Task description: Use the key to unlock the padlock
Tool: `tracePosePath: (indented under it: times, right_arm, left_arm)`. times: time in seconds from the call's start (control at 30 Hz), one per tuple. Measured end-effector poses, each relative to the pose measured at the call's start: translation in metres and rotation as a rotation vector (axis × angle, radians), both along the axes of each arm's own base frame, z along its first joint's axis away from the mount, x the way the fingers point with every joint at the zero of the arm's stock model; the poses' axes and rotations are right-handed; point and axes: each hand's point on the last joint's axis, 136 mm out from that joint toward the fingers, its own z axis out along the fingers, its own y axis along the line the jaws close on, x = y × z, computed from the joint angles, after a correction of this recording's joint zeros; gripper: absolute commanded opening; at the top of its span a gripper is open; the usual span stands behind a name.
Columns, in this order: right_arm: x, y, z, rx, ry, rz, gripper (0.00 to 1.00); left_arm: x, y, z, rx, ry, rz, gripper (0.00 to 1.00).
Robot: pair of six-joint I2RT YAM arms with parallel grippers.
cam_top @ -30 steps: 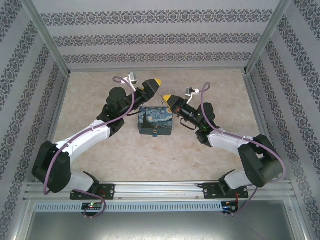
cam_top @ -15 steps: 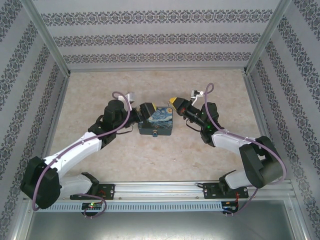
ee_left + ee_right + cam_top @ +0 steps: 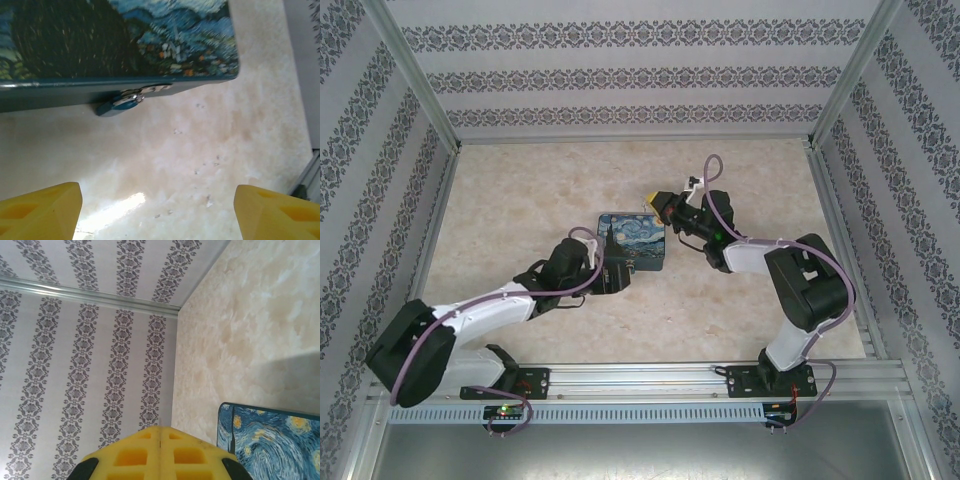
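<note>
Left wrist view: left gripper (image 3: pixel 159 212), jaws wide and empty, faced the padlock (image 3: pixel 122 101) hanging at the front edge of the painted box (image 3: pixel 100 45), probably to steady it; right gripper (image 3: pixel 160 447), pressed closed, hung beside the box corner.

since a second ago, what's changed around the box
The left gripper swung from the far left corner of the painted box round to its near side, open and facing the padlock. The right gripper barely shifted by the far right corner, shut. The box stayed put.
</note>
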Motion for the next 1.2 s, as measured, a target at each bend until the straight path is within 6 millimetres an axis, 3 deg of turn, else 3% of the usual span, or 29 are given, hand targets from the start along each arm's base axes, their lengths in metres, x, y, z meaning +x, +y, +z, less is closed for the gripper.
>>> tracePosePath:
  times: [0.17,0.33,0.77,1.2]
  right_arm:
    - [-0.002,0.007,-0.008,-0.006,0.018,0.008,0.00]
    - [-0.003,0.011,-0.011,-0.011,0.022,0.001,0.00]
    - [0.007,0.016,-0.043,-0.036,0.081,-0.012,0.00]
    - [0.013,0.019,-0.042,-0.010,0.074,-0.014,0.00]
  left_arm:
    - [0.003,-0.003,-0.031,0.069,0.021,-0.026,0.79]
    - [0.014,-0.008,-0.047,0.103,-0.003,-0.043,0.79]
    - [0.048,-0.029,-0.048,0.122,-0.159,-0.080,0.74]
    - [0.054,-0.028,-0.057,0.274,-0.299,-0.092,0.72]
